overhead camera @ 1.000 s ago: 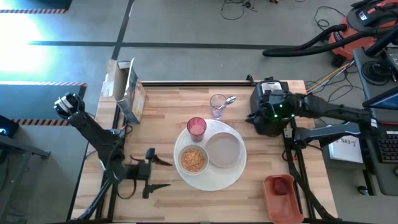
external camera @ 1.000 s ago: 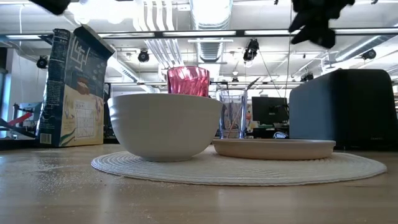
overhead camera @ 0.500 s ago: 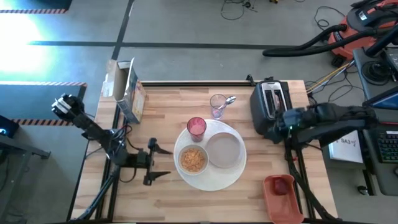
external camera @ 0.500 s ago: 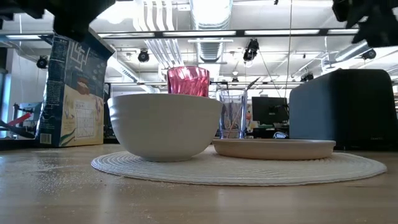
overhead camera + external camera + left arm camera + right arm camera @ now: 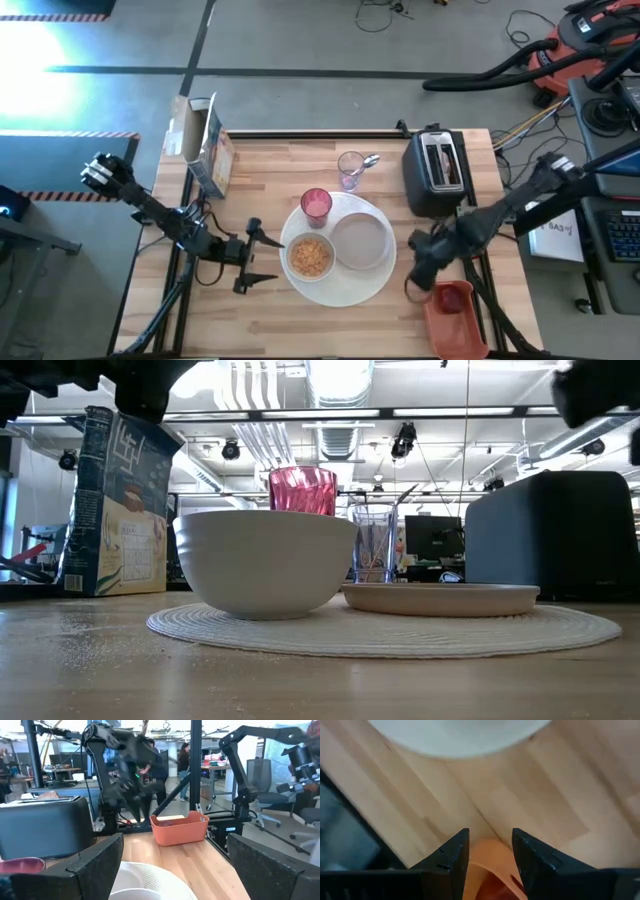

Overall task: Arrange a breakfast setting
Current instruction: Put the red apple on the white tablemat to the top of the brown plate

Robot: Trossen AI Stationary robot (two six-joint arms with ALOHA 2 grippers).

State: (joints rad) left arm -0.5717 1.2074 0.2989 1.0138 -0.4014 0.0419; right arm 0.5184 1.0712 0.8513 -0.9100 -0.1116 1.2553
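Observation:
The round white woven placemat [image 5: 345,290] lies mid-table. On it stand a white bowl [image 5: 310,256] holding cereal and a small pale plate [image 5: 362,242]. The pink cup [image 5: 316,205] stands at its far edge. A metal spoon [image 5: 369,160] leans in a clear glass [image 5: 350,170]. A small red fruit [image 5: 452,298] lies in an orange bin [image 5: 455,312]. My left gripper [image 5: 262,262] is open, left of the bowl. My right gripper [image 5: 418,278] is open and empty, above the bin's left rim [image 5: 490,865]. I cannot make out a toast slice.
A black toaster [image 5: 437,172] stands at the far right. A cereal box [image 5: 205,150] stands at the far left. The orange bin sits at the near right corner. Bare wood lies along the table's near edge, left of the bin.
My right gripper has swung from above the toaster toward the table's near edge and down, ending beside the orange bin. My left gripper has moved toward the table's right, closer to the bowl. Nothing on the table has moved.

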